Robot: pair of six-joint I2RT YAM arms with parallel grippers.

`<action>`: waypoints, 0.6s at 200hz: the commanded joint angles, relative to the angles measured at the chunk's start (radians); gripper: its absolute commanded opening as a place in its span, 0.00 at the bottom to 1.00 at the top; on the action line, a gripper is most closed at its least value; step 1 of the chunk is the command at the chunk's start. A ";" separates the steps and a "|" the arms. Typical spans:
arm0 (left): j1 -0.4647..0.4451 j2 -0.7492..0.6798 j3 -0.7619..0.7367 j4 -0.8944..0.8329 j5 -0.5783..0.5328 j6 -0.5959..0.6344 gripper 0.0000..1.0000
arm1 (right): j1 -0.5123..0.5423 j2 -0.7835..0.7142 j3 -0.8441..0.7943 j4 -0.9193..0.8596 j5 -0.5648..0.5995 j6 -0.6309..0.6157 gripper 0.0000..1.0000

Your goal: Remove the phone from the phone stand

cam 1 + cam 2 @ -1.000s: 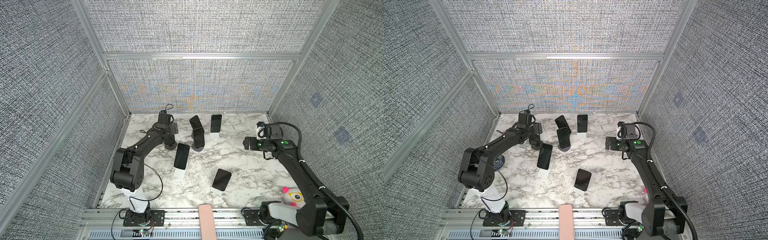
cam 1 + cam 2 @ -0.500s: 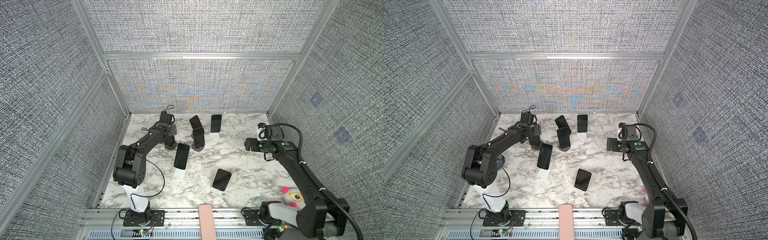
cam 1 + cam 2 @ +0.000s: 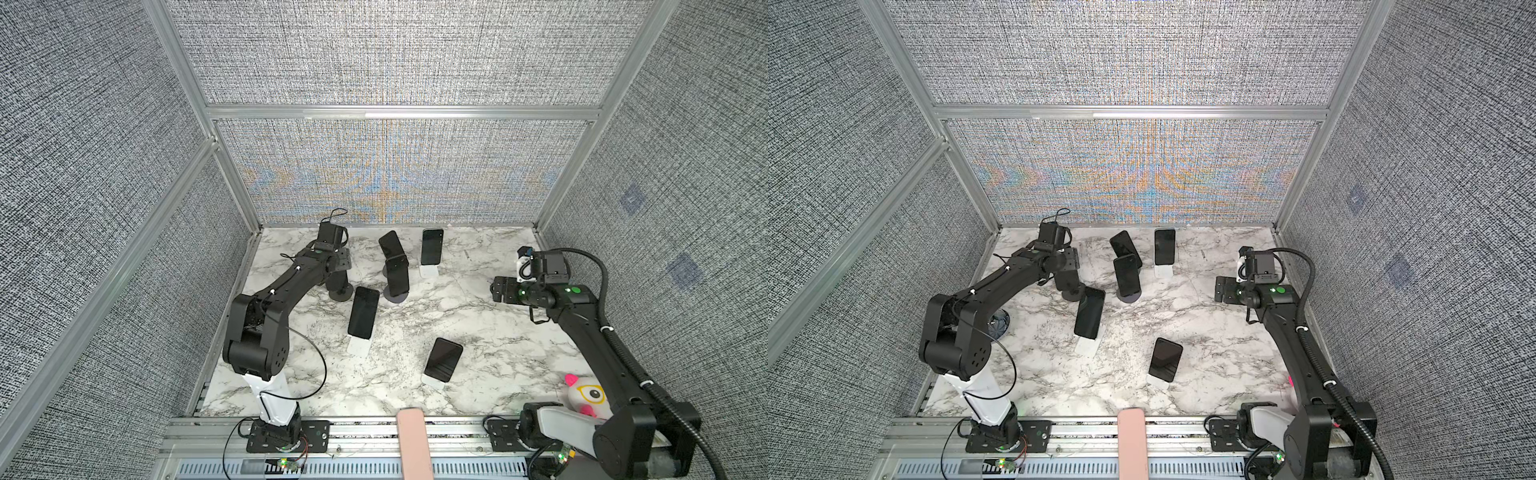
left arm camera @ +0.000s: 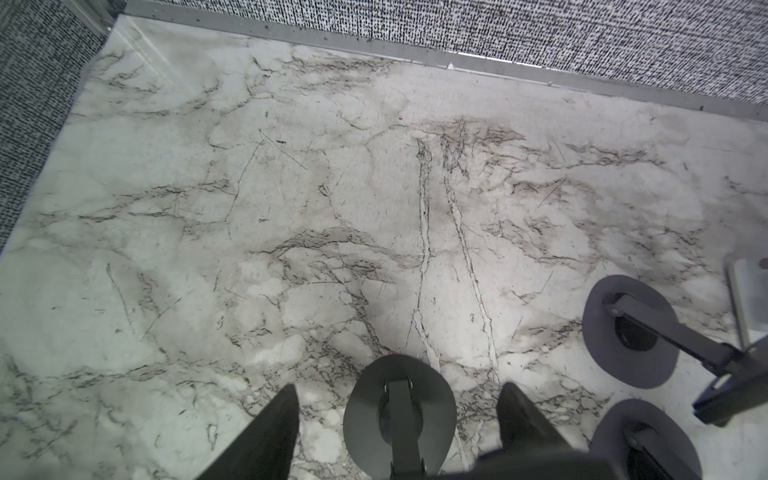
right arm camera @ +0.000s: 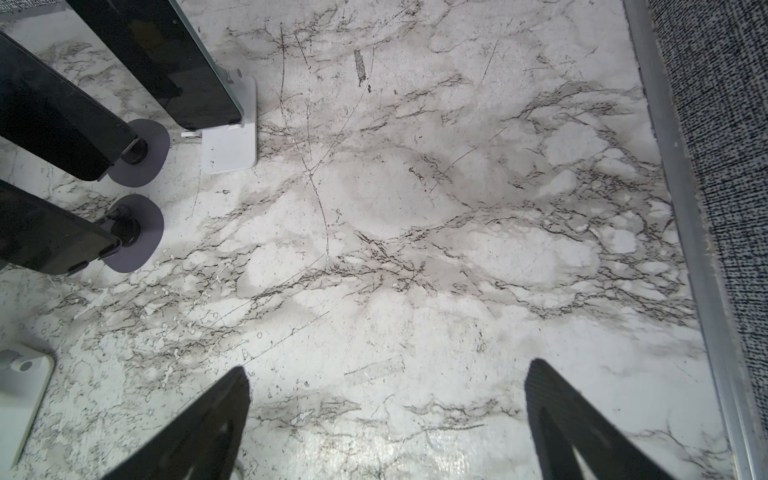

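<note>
Although several dark-screened phones (image 3: 363,312) lean on stands across the marble tabletop (image 3: 478,332), the black phone stand (image 3: 341,294) at the back left is the one directly beneath the left end effector (image 3: 336,277). It carries a phone. In the left wrist view the stand's round base and stem show between the fingers (image 4: 270,432), which stand apart, gripping the phone on that stand. Just beside that stand, toward the front, one phone leans on a white stand (image 3: 358,345). Two others on round dark bases and one on a white base stand nearer the back wall, and another stands near the front. The right end effector (image 3: 500,289) hovers over bare marble at the right side, well apart from every phone, its jaws spread wide and empty. A pink-and-white plush toy (image 3: 588,397) sits in the front right corner.
</note>
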 commanded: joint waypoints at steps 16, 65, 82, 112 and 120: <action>0.001 -0.072 0.066 -0.089 0.055 0.017 0.67 | 0.001 -0.026 0.022 0.005 -0.146 -0.040 0.94; -0.004 -0.181 0.177 -0.218 0.345 0.093 0.63 | 0.018 -0.008 0.145 -0.085 -0.470 -0.117 0.83; -0.046 -0.202 0.236 -0.256 0.431 0.084 0.60 | 0.066 0.021 0.199 -0.106 -0.560 -0.117 0.78; -0.108 -0.207 0.250 -0.142 0.675 -0.017 0.57 | 0.244 0.070 0.274 -0.024 -0.562 -0.082 0.71; -0.127 -0.198 0.251 -0.105 0.714 -0.042 0.57 | 0.286 0.084 0.287 0.019 -0.560 -0.063 0.69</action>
